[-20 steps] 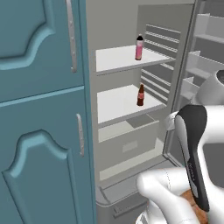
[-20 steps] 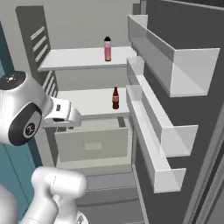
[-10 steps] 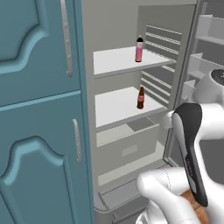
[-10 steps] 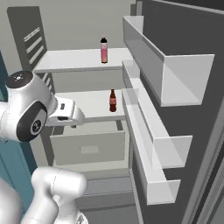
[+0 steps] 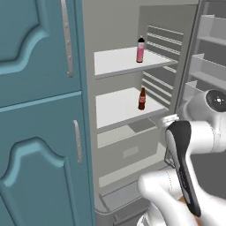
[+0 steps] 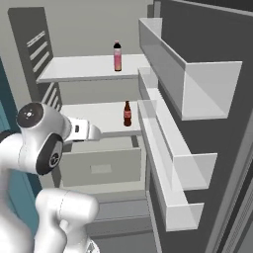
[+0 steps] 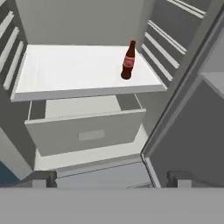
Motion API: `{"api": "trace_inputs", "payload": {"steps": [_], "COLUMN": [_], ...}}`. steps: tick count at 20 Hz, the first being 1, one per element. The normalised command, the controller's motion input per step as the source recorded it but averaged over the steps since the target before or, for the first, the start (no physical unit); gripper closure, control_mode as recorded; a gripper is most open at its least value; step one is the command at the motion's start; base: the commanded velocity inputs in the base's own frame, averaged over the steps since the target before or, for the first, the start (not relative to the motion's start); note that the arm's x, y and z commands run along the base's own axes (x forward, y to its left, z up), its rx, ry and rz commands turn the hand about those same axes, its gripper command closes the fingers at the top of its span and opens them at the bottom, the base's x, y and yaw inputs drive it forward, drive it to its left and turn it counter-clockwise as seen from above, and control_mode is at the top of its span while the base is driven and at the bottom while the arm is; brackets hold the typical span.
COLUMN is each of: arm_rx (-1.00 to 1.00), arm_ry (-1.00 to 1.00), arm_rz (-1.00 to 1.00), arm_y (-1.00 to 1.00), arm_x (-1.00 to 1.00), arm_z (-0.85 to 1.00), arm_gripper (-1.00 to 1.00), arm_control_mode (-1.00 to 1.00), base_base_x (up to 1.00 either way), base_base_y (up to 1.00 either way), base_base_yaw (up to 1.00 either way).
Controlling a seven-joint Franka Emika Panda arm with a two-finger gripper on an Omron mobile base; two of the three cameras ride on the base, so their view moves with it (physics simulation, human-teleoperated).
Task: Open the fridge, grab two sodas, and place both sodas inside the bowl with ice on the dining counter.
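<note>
The fridge point(image 5: 112, 26) stands open, its door point(image 6: 212, 44) swung out to the right. A pink soda point(image 5: 140, 49) point(image 6: 117, 56) stands on the upper white shelf. On the shelf below stands a dark reddish-brown soda point(image 5: 142, 98) point(image 6: 127, 113) point(image 7: 128, 61), near the right edge. My gripper point(image 7: 111, 180) is open and empty, its fingertips point(image 7: 41, 179) far apart. It hangs in front of the fridge, below and short of the brown soda. The hand point(image 6: 86, 132) points into the fridge at lower-shelf height. The bowl with ice and the dining counter are out of view.
Teal cabinets point(image 5: 39, 132) with metal handles flank the fridge on the left. Deep door bins point(image 6: 183, 84) jut out on the right, close to the arm. A grey drawer point(image 7: 87, 131) sits under the lower shelf.
Both base views have shifted a little, so the camera has moved. The arm has eased forward toward the fridge interior. The sodas stand where they were.
</note>
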Motion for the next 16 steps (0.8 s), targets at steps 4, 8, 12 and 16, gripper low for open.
{"api": "trace_inputs", "payload": {"steps": [4,8,12,16], "arm_rx": [0.00,0.00,0.00,0.00], "arm_ry": [-0.28,-0.23,-0.17,-0.02], "arm_rz": [0.07,0.04,0.02,0.02], "arm_y": [0.00,0.00,0.00,0.00], "arm_x": [0.48,0.43,0.47,0.36], "arm_z": [-0.07,0.00,0.00,-0.11], "arm_gripper": [-1.00,-1.00,-1.00,-1.00], "arm_control_mode": [-1.00,-1.00,-1.00,-1.00], "base_base_x": [0.00,0.00,0.00,0.00], "base_base_y": [0.00,0.00,0.00,0.00], "base_base_yaw": [0.00,0.00,0.00,0.00]}}
